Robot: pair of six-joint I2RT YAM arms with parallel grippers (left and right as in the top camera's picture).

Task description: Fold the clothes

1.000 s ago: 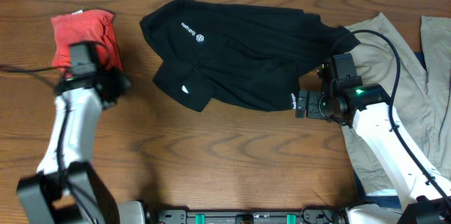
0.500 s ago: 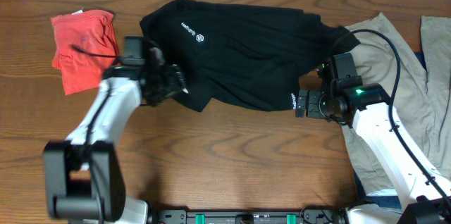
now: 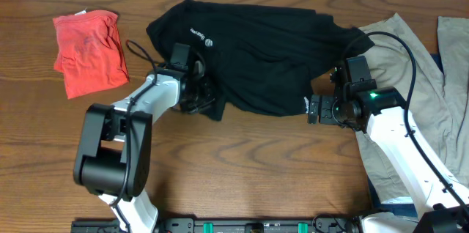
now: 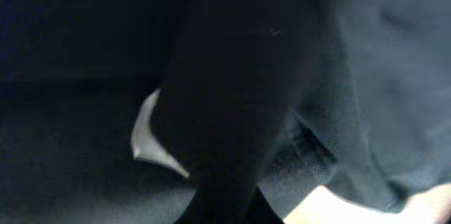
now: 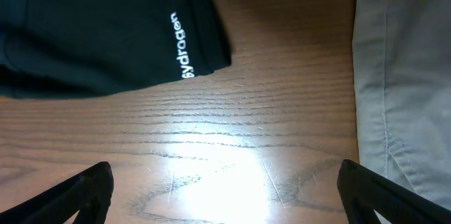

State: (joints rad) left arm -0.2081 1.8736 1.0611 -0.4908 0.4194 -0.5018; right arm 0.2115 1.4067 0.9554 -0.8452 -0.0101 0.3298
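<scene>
A black shirt [image 3: 264,50] lies spread and crumpled at the table's back middle. My left gripper [image 3: 201,95] is on its lower-left corner. In the left wrist view dark fabric [image 4: 84,62], a white tag [image 4: 151,139] and a bright strip of table show, with a dark fold running down into the jaws [image 4: 232,206], which look shut on it. My right gripper [image 3: 314,108] is open and empty over bare wood, just off the shirt's lower-right hem [image 5: 190,48] with white lettering. A folded red cloth [image 3: 88,50] lies at the back left.
Khaki trousers [image 3: 425,57] lie along the right side, under and beside my right arm, and show in the right wrist view [image 5: 409,76]. The right arm's black cable [image 3: 407,46] loops over them.
My left arm swung from beside the red cloth rightward to the shirt's lower-left corner and pushed it slightly right. The right arm has not moved.
</scene>
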